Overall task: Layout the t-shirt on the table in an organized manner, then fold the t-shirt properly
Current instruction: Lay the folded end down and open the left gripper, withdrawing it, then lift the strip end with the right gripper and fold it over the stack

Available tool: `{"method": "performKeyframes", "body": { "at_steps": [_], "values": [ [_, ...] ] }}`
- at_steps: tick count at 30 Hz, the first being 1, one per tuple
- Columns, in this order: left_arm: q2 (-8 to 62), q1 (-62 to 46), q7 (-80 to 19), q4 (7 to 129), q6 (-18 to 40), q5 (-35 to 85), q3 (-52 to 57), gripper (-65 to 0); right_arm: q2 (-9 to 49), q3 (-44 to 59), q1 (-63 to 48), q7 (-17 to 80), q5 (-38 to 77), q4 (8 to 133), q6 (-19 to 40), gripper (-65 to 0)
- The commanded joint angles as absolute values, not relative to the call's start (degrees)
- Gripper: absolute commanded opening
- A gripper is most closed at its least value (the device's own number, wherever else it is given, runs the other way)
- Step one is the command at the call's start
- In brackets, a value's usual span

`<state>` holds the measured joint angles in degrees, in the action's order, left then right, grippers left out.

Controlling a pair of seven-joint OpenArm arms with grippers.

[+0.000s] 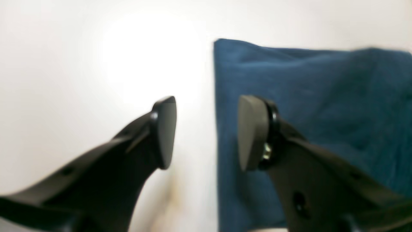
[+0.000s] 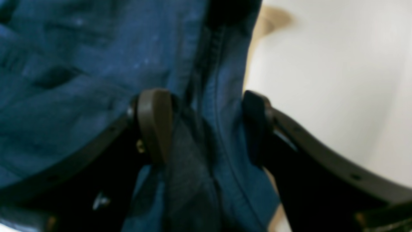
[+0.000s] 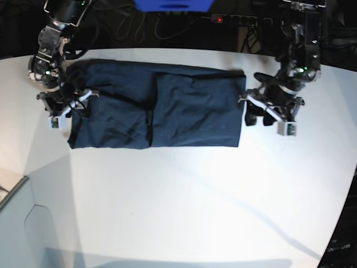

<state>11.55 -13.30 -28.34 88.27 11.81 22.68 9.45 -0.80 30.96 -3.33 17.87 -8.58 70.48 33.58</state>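
Observation:
The dark navy t-shirt lies as a long band across the far half of the white table. My left gripper is at the shirt's right end. In the left wrist view it is open, with one finger over the shirt and the other over bare table. My right gripper is at the shirt's left end. In the right wrist view it is open, with a bunched seamed edge of the shirt between its fingers, next to bare table.
Behind the table's far edge it is dark, with cables, a power strip with a red light and a blue object. The table's curved edge runs at the lower left. Bare white tabletop stretches in front of the shirt.

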Motion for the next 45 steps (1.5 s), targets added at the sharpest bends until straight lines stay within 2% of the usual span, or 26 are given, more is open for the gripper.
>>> {"method": "performKeyframes", "body": {
  "at_steps": [1, 4, 11, 12, 19, 22, 32, 45],
  "values": [
    [11.7, -13.0, -27.2, 88.8, 12.2, 23.5, 10.4, -34.9, -0.9, 30.8, -3.9, 22.0, -10.1, 69.2, 33.7, -30.3],
    [11.7, -13.0, -27.2, 88.0, 12.2, 23.9, 12.1, -34.9, -0.8, 30.7, -3.9, 21.9, -10.1, 68.6, 33.7, -33.8],
    [11.7, -12.9, -27.1, 85.8, 12.2, 24.0, 14.6, -34.9, 0.3, 26.1, -3.9, 22.5, -10.2, 68.4, 33.6, -63.1],
    [11.7, -12.9, -26.9, 85.3, 12.2, 24.0, 14.6, -34.9, 0.3, 25.5, -3.9, 22.5, -10.2, 68.3, 33.6, -65.0],
    [11.7, -12.7, -26.9, 83.4, 12.2, 24.0, 14.6, -34.8, 0.4, 25.7, -4.3, 22.5, -10.2, 70.1, 33.6, -65.0],
    [11.7, -12.6, -26.9, 83.4, 12.2, 23.7, 14.6, -34.8, -0.1, 25.5, -6.1, 22.2, -10.0, 76.1, 33.7, -65.0],
    [11.2, -11.0, -26.9, 81.5, 12.2, 23.5, 14.1, -35.0, -7.3, 24.3, -9.5, 22.4, -9.9, 95.9, 33.9, -65.0],
    [10.9, -5.3, -26.9, 71.6, 12.2, 24.0, 14.0, -35.1, -7.6, 4.2, -15.8, 22.5, -10.0, 109.2, 33.7, -65.0]
  ]
}}
